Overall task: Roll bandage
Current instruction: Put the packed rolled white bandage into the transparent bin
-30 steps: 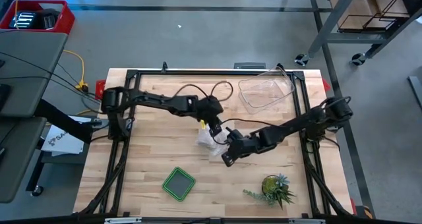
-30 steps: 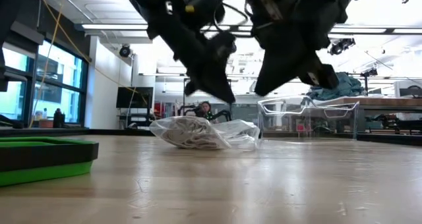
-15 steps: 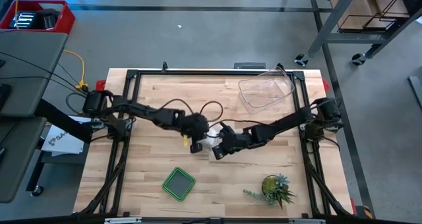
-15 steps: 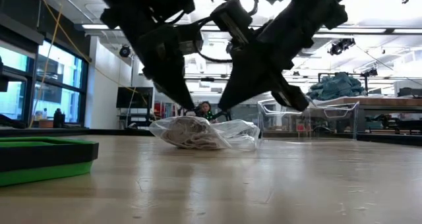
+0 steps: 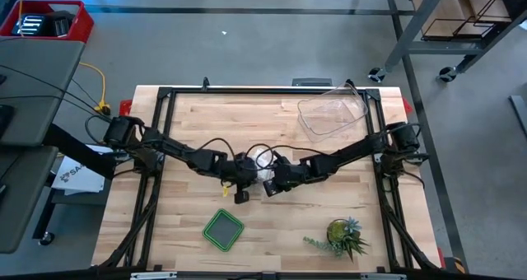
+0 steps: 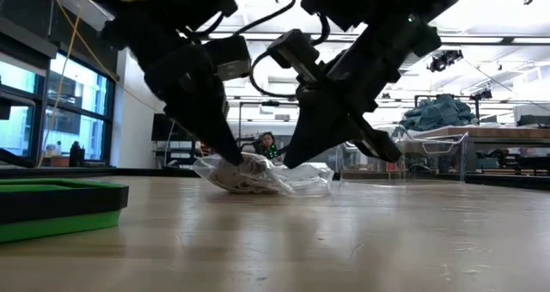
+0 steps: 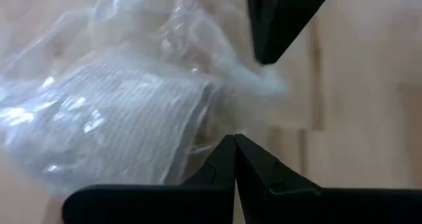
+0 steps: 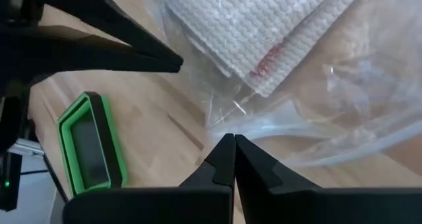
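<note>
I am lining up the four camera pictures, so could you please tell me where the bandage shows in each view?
High view: the bandage is mid-table, mostly hidden between the two grippers.
Low view: centre, on the tabletop, bandage under both arms.
Left wrist view: left of centre, inside the plastic bag.
Right wrist view: top, right of centre.
Shared landmark: the plastic bag around it.
</note>
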Tool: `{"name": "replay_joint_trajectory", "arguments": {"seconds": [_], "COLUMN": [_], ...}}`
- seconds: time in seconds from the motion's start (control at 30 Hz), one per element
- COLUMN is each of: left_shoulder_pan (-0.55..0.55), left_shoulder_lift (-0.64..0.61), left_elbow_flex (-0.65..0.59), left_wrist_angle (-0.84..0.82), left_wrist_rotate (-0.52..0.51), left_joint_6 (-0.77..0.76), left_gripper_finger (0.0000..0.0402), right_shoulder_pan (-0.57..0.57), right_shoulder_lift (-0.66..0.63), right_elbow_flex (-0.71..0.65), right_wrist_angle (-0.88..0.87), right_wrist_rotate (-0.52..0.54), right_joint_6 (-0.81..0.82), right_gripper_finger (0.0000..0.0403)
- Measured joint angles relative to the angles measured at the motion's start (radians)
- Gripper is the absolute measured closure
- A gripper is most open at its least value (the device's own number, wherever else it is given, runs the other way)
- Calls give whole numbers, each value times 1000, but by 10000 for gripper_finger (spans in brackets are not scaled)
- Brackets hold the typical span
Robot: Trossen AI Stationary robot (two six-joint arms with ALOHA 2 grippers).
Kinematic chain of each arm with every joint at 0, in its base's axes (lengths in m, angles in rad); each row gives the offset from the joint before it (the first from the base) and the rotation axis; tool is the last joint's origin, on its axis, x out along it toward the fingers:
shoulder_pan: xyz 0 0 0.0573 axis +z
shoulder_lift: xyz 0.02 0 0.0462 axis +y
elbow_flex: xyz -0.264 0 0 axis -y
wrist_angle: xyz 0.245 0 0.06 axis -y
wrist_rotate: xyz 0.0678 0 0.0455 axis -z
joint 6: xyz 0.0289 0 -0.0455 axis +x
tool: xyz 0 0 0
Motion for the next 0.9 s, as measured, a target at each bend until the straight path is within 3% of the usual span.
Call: {"name": "replay_joint_trajectory", "arguments": {"seconds": [0.2, 0.4, 0.53, 0.73, 0.9], "left_shoulder_pan": [12, 17, 22, 37, 24], "left_shoulder_lift": [0, 80, 161, 212, 201], "left_elbow_flex": [-2, -1, 0, 5, 3], "left_wrist_angle": [21, 74, 131, 149, 165], "left_wrist_rotate": [-130, -124, -181, -140, -126], "left_joint_6": [32, 235, 315, 244, 157], "left_gripper_finger": [401, 401, 402, 402, 402], "right_shoulder_pan": [-18, -22, -25, -25, -46], "right_shoulder_lift": [0, 0, 0, 0, -1], "right_elbow_flex": [0, 0, 0, 0, 2], "right_wrist_angle": [1, 0, 9, 34, 126], "right_wrist_rotate": [-22, -52, -70, -65, 7], "right_joint_6": [22, 30, 53, 113, 127], "right_gripper_finger": [403, 403, 403, 403, 403]}}
